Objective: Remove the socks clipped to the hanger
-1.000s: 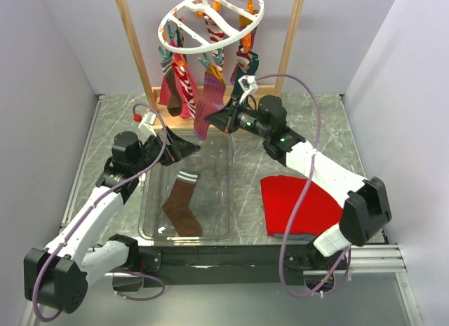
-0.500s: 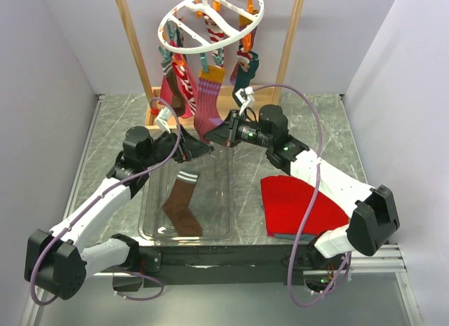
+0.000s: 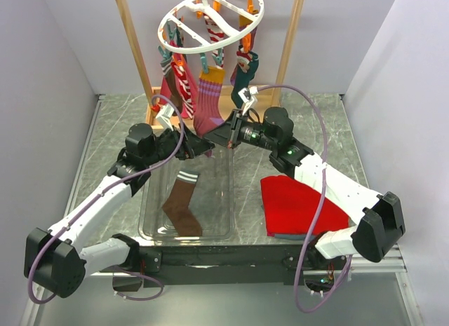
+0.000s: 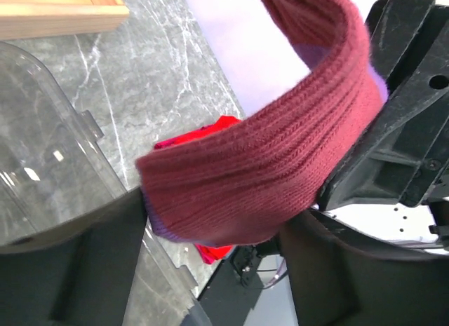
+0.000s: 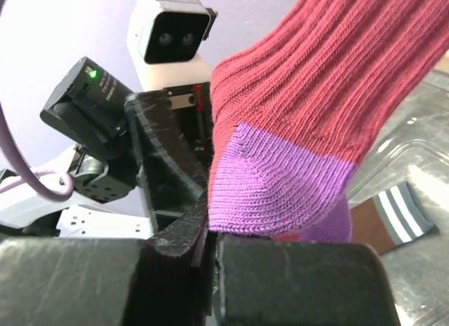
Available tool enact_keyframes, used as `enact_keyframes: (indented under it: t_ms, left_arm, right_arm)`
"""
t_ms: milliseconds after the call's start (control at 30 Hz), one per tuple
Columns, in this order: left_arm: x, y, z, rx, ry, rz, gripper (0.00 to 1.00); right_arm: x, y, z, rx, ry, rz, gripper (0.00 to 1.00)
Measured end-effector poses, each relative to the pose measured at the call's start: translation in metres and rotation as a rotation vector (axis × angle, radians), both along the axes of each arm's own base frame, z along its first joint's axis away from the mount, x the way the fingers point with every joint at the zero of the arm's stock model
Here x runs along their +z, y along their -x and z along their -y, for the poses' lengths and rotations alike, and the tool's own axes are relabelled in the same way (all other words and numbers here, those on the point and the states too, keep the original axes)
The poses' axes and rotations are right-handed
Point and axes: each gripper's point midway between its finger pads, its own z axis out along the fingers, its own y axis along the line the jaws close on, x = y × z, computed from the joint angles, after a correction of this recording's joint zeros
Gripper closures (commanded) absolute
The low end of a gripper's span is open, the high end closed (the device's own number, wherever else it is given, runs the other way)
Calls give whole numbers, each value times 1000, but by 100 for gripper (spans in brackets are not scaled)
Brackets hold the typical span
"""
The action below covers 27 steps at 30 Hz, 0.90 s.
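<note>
Two grippers meet at the middle of the overhead view, under the round white hanger (image 3: 210, 24) at top centre. The magenta-purple sock (image 3: 207, 105) hangs clipped from it, its lower end between the left gripper (image 3: 203, 147) and the right gripper (image 3: 223, 138). A red-and-white striped sock (image 3: 184, 87) and a dark teal sock (image 3: 244, 73) hang clipped on either side. Lower down, a brown sock (image 3: 181, 203) lies in the clear tray (image 3: 214, 214), and a red cloth (image 3: 298, 203) lies to the right

Left wrist view: the magenta-purple sock (image 4: 266, 165) curves from the top edge down to the centre, filling the gap of the left gripper (image 4: 214, 235). Its fingers (image 4: 70, 270) stand wide apart, and I cannot tell whether they press the fabric. The right gripper (image 4: 407, 116) is at the right edge, against the sock

Right wrist view: the magenta-purple sock (image 5: 316, 116) comes down from the upper right, and the right gripper (image 5: 214, 270) pinches its purple heel between fingers pressed close together. The left gripper (image 5: 161, 186) is at centre left, with the brown sock (image 5: 379, 214) at lower right
</note>
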Motion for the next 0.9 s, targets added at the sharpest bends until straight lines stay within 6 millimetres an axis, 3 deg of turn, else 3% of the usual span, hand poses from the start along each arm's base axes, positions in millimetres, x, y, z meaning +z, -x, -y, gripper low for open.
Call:
enact_keyframes:
  t_ms: [67, 167, 200, 267, 500, 667, 733, 900]
  left_arm:
    - [0, 0, 0, -1, 0, 1, 51]
    - [3, 1, 0, 0, 5, 11, 78]
    - [5, 2, -1, -1, 4, 20, 91]
    - [9, 5, -1, -4, 10, 25, 99]
    - [14, 16, -7, -6, 5, 22, 99]
    - [29, 32, -12, -20, 22, 55, 99]
    - [35, 37, -13, -27, 31, 72, 99]
    - [41, 48, -17, -35, 37, 84, 99]
  right_arm:
    - [0, 2, -1, 3, -1, -5, 100]
    - [-2, 8, -6, 21, 4, -10, 100]
    - [-3, 10, -7, 26, 9, -15, 100]
    - [-6, 13, -9, 30, 18, -19, 94]
    - [-14, 8, -6, -21, 105, -11, 55]
    - [7, -15, 5, -141, 199, 80, 36]
    - [18, -23, 7, -175, 224, 117, 21]
    - [45, -45, 7, -233, 277, 197, 18]
